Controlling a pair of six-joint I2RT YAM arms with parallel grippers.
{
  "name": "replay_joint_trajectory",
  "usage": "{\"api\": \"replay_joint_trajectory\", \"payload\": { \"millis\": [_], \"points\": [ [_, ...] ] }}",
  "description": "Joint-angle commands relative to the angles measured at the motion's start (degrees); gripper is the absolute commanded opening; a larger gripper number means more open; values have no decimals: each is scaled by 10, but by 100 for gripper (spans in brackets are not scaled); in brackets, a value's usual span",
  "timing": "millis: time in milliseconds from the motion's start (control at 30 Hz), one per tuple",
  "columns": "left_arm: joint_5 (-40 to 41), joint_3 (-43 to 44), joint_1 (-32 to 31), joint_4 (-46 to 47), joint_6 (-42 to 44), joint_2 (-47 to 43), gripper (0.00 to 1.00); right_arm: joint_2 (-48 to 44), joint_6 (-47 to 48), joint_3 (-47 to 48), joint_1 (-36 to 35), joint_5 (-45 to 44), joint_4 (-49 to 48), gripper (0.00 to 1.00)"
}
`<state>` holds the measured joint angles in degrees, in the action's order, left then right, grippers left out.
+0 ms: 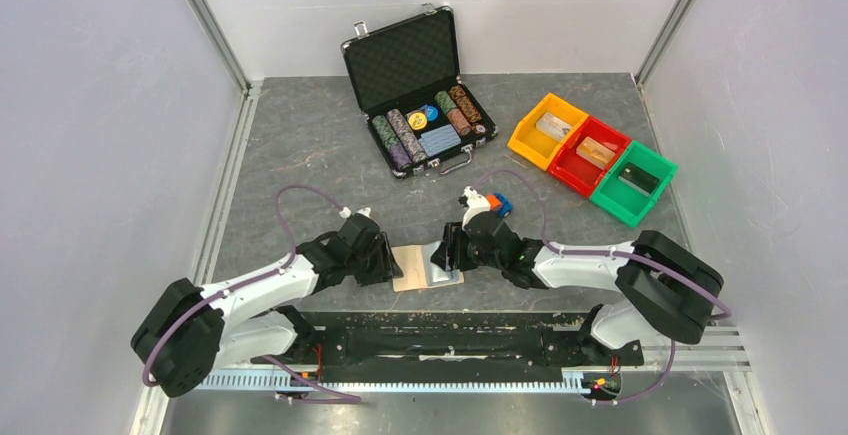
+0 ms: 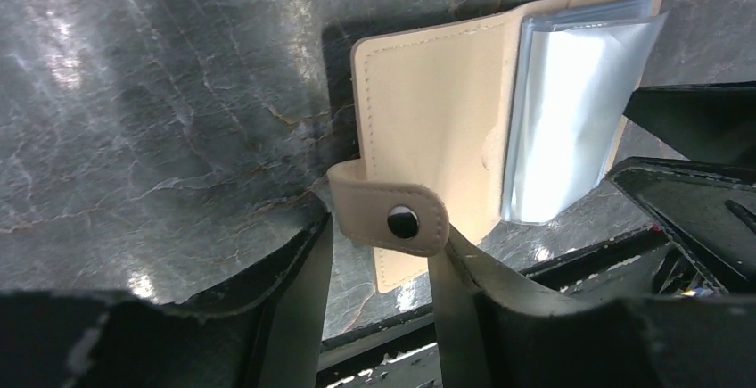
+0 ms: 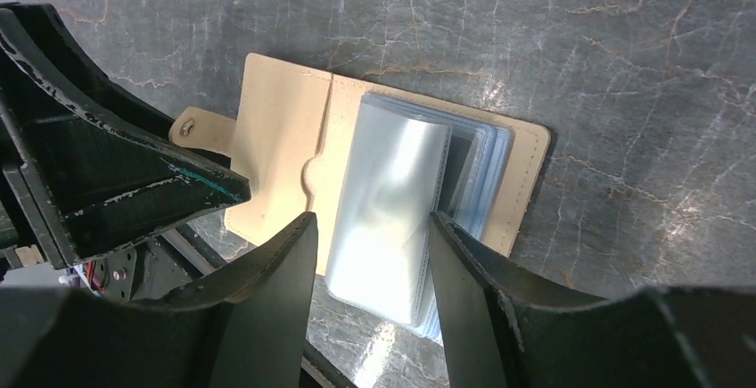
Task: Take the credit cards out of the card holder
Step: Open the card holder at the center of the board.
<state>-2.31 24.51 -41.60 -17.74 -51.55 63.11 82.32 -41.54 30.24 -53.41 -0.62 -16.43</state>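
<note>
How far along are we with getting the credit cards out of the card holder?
Done: the card holder lies unfolded on the table. In hand: the left gripper straddles its snap tab, and the right gripper straddles the stack of clear plastic card sleeves. I cannot tell whether either one is gripping. Left: every card, since none shows outside the holder.

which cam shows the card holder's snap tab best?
Left wrist: the snap tab fills the foreground, stud plainly visible. Right wrist shows it small at the edge of the card holder; top external: too small to tell.
</note>
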Motion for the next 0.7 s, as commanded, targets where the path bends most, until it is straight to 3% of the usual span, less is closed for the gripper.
{"api": "replay_joint_trajectory", "payload": {
  "millis": [0, 267, 667],
  "points": [
    [-14, -10, 1, 42, 24, 12, 50, 12, -5, 24, -3, 4, -20, 52],
    [-30, -25, 1, 77, 24, 19, 46, 30, -17, 35, -3, 34, -31, 54],
    [-66, -39, 1, 111, 0, 11, 45, 32, -50, 24, -25, 114, -145, 52]
  ]
}}
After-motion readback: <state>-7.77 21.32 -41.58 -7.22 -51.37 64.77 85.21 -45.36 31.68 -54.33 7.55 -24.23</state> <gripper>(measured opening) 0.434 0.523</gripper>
